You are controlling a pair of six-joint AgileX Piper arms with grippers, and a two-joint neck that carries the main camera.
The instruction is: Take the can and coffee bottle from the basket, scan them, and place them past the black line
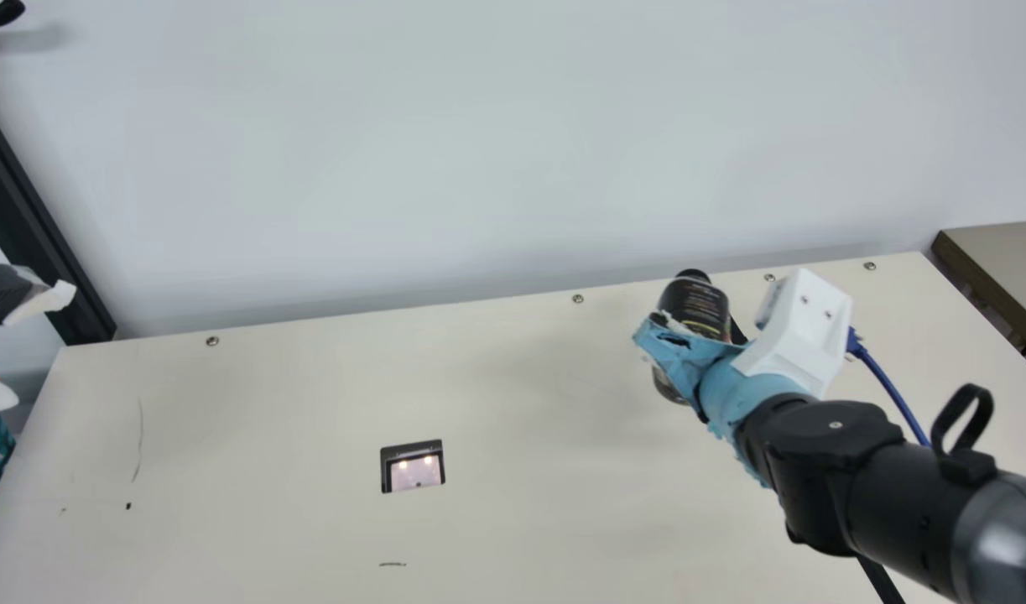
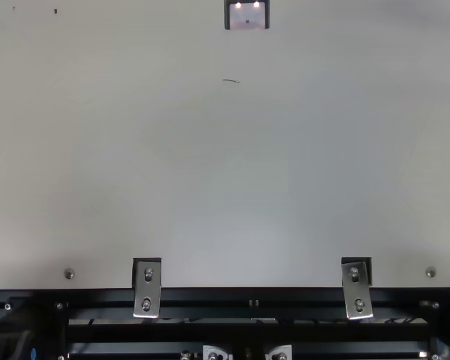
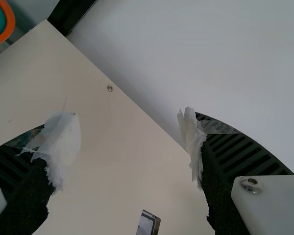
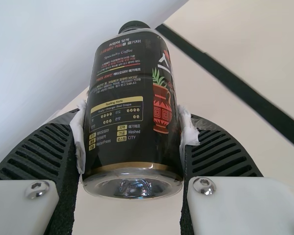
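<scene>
The dark coffee bottle (image 1: 704, 306) is at the right of the table in the main view, its cap toward the wall, with my right gripper (image 1: 679, 337) across its middle. In the right wrist view the right gripper (image 4: 132, 132) is shut on the bottle (image 4: 130, 93), one padded finger on each side. The black line (image 4: 235, 88) runs beside the bottle. My left gripper (image 1: 33, 346) is at the main view's left edge; in its wrist view the left gripper (image 3: 130, 142) stands open with nothing between its fingers. The scanner (image 1: 413, 466) shows lit in the table.
A teal basket with an orange rim (image 3: 11, 22) stands off the table's corner. A wall (image 1: 479, 151) rises behind the table (image 1: 269, 419). A blue cable (image 1: 890, 390) lies beyond the right gripper, and a black post (image 1: 34, 218) stands at the left.
</scene>
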